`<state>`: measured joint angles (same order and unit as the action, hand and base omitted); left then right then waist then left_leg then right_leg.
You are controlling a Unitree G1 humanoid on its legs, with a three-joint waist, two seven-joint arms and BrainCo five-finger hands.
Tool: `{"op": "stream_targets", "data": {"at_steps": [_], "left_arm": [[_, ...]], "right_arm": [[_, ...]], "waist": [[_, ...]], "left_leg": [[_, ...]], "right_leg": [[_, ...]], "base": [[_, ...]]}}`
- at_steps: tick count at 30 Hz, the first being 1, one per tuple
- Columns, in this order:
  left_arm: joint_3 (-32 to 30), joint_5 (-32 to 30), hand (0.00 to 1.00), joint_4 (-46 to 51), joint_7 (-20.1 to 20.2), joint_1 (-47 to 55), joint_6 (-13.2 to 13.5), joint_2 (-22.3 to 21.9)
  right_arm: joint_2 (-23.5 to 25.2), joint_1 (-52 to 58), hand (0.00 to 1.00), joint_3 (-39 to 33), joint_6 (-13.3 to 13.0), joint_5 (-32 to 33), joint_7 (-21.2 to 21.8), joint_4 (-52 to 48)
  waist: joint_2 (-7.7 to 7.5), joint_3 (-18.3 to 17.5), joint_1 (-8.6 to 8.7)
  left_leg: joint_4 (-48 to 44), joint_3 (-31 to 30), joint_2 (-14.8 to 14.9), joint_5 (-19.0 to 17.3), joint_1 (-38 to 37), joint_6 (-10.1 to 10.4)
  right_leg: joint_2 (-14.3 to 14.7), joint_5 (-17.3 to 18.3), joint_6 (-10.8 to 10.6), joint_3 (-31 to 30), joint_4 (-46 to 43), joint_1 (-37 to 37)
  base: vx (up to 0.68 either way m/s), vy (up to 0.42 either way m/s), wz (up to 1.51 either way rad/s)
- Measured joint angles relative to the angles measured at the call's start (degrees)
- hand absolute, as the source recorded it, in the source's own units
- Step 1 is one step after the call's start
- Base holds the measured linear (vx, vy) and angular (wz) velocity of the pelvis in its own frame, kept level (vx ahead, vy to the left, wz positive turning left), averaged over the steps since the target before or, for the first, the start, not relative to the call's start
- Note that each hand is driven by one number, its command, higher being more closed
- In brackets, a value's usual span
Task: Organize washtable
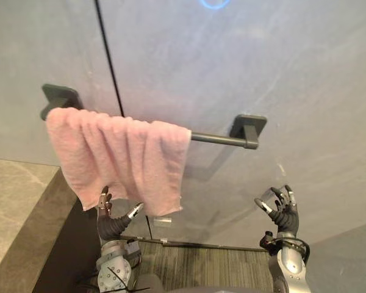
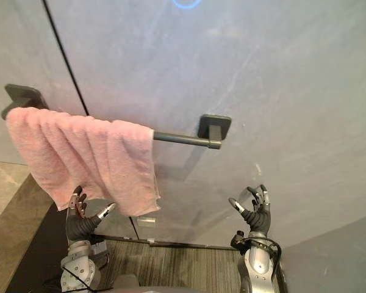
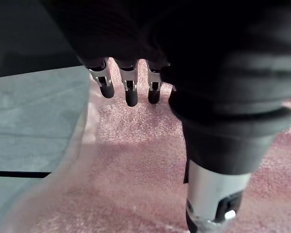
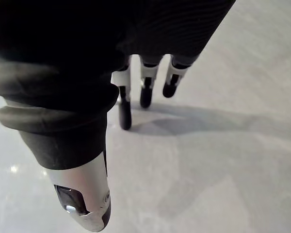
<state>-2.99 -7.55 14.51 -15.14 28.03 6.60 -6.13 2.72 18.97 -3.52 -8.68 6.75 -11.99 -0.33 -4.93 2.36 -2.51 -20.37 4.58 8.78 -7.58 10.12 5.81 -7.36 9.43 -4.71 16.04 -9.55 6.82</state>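
Note:
A pink towel (image 1: 125, 160) hangs bunched over the left part of a dark wall rail (image 1: 222, 139). My left hand (image 1: 111, 221) is raised just under the towel's lower edge, fingers straight and spread, thumb apart. In the left wrist view its fingers (image 3: 131, 92) point at the pink towel (image 3: 136, 184) close ahead, holding nothing. My right hand (image 1: 282, 210) is raised lower right, apart from the towel, facing the bare grey wall (image 4: 223, 160), fingers relaxed and empty.
The rail's two dark brackets (image 1: 249, 126) stand off the grey wall. A black vertical seam (image 1: 110, 61) runs down the wall behind the towel. A stone counter edge (image 1: 18, 201) lies lower left, and striped flooring (image 1: 201, 265) lies below.

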Motion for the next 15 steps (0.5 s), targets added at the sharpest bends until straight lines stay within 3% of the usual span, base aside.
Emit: {"op": "stream_targets", "data": {"at_steps": [3, 8, 15], "left_arm": [[-0.23, -1.21, 0.0, -0.01, -0.39, 0.06, 0.21, -0.08], [-1.24, -2.18, 0.0, 0.0, -1.07, 2.51, 0.35, -0.76], [-1.05, -1.55, 0.0, 0.01, 2.74, 4.56, 0.23, -1.55]], "right_arm": [[-0.76, -1.13, 0.0, 3.18, 0.15, -0.11, 2.35, 3.26], [-0.86, -0.97, 0.0, 6.91, 0.58, -0.23, 3.52, 4.15], [-0.99, -2.34, 0.0, 9.44, 1.78, -1.05, 3.12, 4.16]], "waist": [[0.2, 0.13, -0.76], [1.03, 0.55, -1.66], [0.51, 1.15, -3.08]], "left_leg": [[1.52, -0.92, -1.02, 0.6, 0.64, -0.33], [5.07, -2.16, -1.64, 2.89, 1.33, -0.28], [6.37, -2.81, -1.86, 5.64, 2.16, -0.23]], "right_leg": [[-0.45, 0.55, -0.81, 0.28, 1.02, -0.17], [-0.62, 1.64, -0.37, 3.1, 0.45, -1.33], [-0.8, 1.48, -0.64, 4.79, -0.73, -2.07]], "base": [[-0.08, 0.028, 0.12], [-0.11, -0.02, 0.33], [0.03, -0.016, 0.12]]}}
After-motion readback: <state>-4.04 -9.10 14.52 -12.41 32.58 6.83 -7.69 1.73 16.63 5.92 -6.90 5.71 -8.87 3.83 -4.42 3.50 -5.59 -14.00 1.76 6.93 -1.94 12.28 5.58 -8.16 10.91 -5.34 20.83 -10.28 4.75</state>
